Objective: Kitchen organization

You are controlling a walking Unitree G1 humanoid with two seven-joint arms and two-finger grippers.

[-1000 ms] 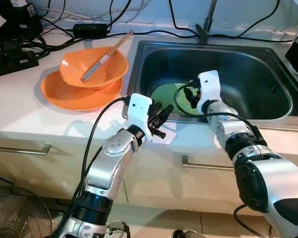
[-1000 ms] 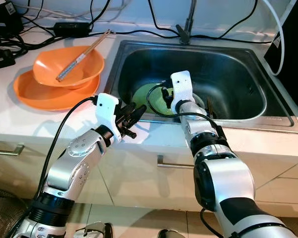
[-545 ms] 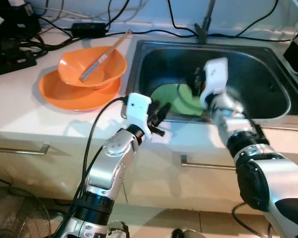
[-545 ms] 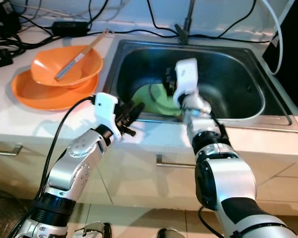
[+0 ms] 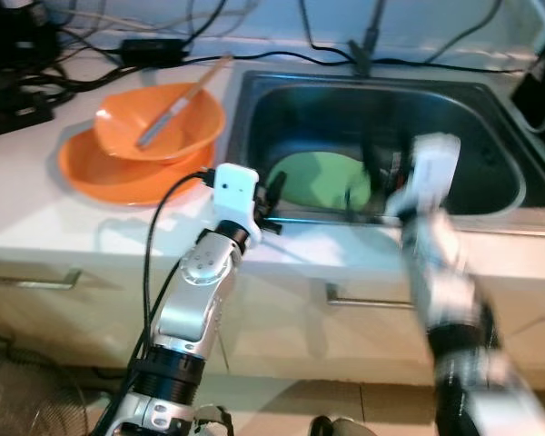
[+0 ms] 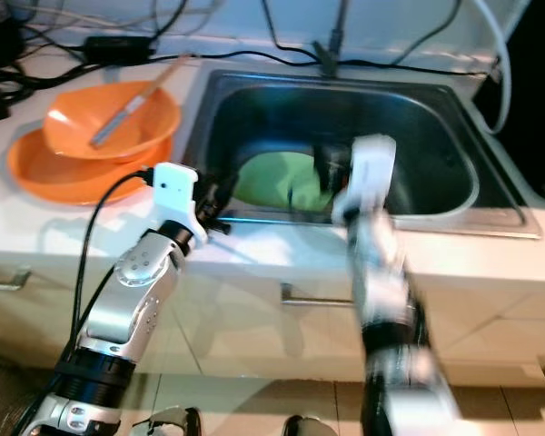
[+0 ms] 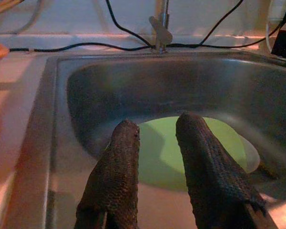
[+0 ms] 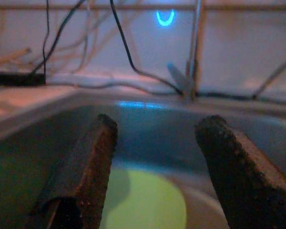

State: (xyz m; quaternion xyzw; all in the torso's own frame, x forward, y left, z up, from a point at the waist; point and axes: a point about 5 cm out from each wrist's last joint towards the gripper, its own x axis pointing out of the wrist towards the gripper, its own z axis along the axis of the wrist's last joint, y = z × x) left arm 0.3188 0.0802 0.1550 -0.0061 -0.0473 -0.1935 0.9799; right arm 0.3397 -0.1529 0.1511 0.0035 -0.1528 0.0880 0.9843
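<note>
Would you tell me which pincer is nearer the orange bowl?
Left. The left pincer hovers at the sink's near-left rim, right of the orange bowl; the right pincer is farther right, over the basin.

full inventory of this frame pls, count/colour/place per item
stainless steel sink: 1, silver, set in the counter
round green plate: 1, green, on the sink floor
orange bowl: 1, orange, stacked on the plate
orange plate: 1, orange, counter left of the sink
chopsticks: pair, tan and grey, across the bowl
cables: several, black, counter rear
white counter: 1, white
left gripper: black, open, at the sink's front rim
right gripper: black, open, above the sink
</note>
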